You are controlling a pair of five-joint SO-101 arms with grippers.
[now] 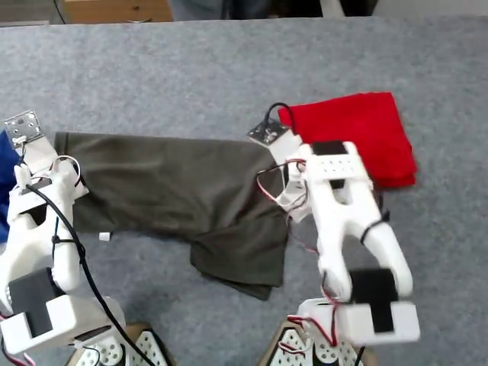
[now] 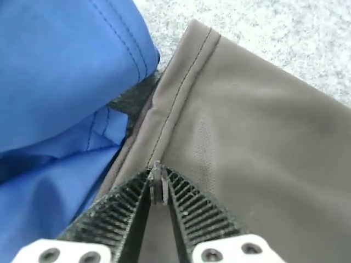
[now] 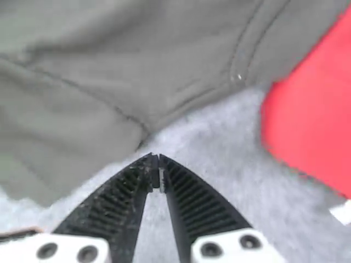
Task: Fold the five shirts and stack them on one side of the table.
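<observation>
An olive shirt [image 1: 175, 191] lies spread across the middle of the table, one part bunched toward the near side. My left gripper [image 1: 47, 149] is at its left end; in the left wrist view the gripper [image 2: 158, 185] is shut with its tips pinched on the shirt's stitched hem [image 2: 181, 87]. My right gripper [image 1: 273, 137] is at the shirt's right end. In the right wrist view the gripper [image 3: 155, 174] is shut with nothing in it, over bare table just short of the shirt's edge [image 3: 142, 129]. A folded red shirt [image 1: 358, 133] lies at the back right.
A blue shirt [image 2: 60, 82] is crumpled at the far left table edge [image 1: 4, 164], touching the olive shirt's hem. The grey table [image 1: 229, 69] is bare toward the back. A small white tag [image 1: 104, 236] lies by the olive shirt's near edge.
</observation>
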